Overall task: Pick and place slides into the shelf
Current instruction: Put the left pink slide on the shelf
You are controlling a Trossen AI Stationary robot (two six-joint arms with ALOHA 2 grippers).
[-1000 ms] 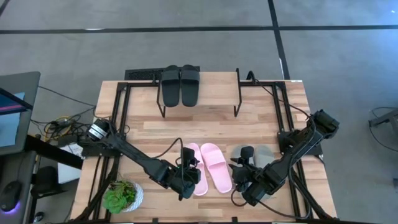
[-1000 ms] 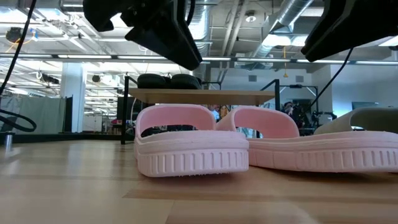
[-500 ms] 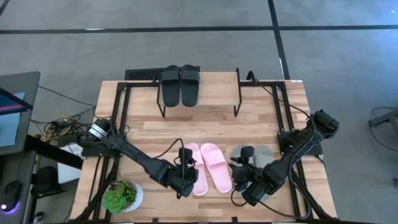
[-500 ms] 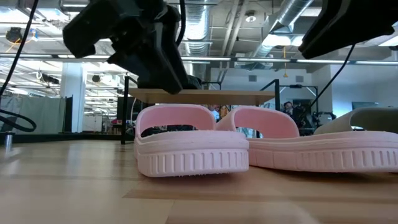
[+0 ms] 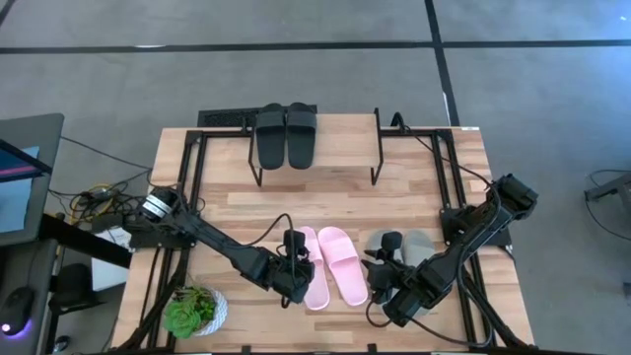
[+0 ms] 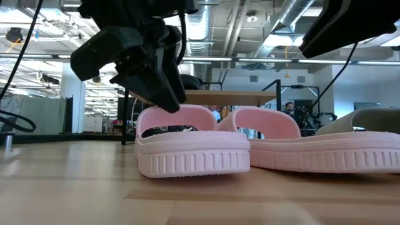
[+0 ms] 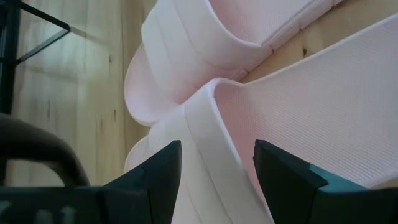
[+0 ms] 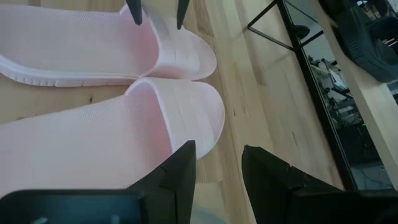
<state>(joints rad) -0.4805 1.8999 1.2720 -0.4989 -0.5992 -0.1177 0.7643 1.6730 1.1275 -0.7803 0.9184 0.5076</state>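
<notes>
Your left gripper (image 5: 295, 287) is over the near half of the pale wooden tabletop (image 5: 414, 187), directly at the strap of the left light pink rubbery slide sandal (image 5: 312, 266). In the left wrist view its two dark fingers (image 7: 163, 171) stand wide apart, one on each side of the strap's edge, and they are not pressed against it. In the low view the same gripper (image 6: 164, 94) hangs over the top of that strap; I cannot tell if it touches the rubber. So this gripper is open and it holds nothing.

The second light pink rubbery slide (image 5: 342, 264) lies just beside the first one, and both are flat on the table. To the right of them lies the grey-green pair of slides (image 5: 406, 247), partly covered by your right arm.

Your right gripper (image 5: 380, 279) is above the strap end of the grey-green pair. In the right wrist view its fingers (image 8: 180, 171) are partly spread with only bare table between them, so it is open and empty.

The pair of black slides (image 5: 286, 133) already sits on the left part of the small low shelf with a light plank top and thin black legs (image 5: 345, 138), at the far edge of the table. A small green plant in a white pot (image 5: 194, 312) stands at the near left corner.
</notes>
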